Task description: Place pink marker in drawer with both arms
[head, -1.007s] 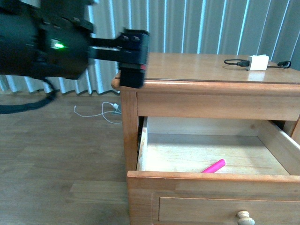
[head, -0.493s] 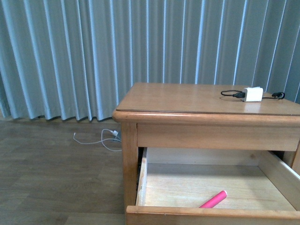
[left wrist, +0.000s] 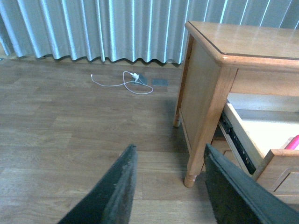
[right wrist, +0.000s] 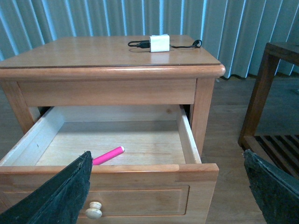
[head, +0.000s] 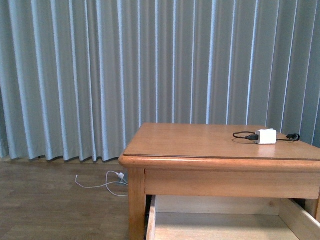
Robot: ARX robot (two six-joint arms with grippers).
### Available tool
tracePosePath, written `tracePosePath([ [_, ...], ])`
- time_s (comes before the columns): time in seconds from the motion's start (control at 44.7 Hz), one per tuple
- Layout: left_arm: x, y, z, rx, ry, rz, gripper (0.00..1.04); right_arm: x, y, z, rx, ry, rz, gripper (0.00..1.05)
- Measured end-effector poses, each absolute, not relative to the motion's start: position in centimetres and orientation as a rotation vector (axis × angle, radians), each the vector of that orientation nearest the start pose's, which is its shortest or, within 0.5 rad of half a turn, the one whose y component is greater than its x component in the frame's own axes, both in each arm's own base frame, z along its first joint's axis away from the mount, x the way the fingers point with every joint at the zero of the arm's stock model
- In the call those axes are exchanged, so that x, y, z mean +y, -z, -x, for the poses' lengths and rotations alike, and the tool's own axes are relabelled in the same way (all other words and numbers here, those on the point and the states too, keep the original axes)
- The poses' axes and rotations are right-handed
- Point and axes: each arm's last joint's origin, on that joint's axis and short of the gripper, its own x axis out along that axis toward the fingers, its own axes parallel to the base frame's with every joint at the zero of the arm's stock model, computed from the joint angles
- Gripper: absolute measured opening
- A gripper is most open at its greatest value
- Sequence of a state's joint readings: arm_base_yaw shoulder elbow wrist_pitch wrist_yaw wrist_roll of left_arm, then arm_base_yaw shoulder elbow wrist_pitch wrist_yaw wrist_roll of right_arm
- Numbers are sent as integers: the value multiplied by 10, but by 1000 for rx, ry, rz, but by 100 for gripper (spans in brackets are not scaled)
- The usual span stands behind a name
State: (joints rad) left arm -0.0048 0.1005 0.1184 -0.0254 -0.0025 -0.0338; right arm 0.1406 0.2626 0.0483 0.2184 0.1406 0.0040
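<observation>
pink marker lies slantwise by the front edge of the drawer. right gripper, spread wide, faces it head-on, nearer imo; left gripper, spread too, off beside.

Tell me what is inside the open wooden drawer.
Only a short bright pink marker shows on the pale floor of the light-brown wooden drawer. Its near end and the floor beside it are covered by a black gripper finger.

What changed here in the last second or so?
The black arm that filled the front view's upper left has swung out of sight, and that view now looks higher, cutting off most of the drawer. Nothing was grabbed or released. The pink marker still lies inside the open drawer, the charger on top.
</observation>
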Motion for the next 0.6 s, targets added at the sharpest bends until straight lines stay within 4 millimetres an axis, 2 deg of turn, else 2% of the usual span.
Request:
tracePosePath([
  [0.269, 0, -183, -98, 7, 1, 15, 4, 12, -179, -113, -4, 0, -5, 96],
  [0.604, 0, -172, -97, -1, 0, 8, 4, 12, -179, -113, -4, 0, -5, 96],
])
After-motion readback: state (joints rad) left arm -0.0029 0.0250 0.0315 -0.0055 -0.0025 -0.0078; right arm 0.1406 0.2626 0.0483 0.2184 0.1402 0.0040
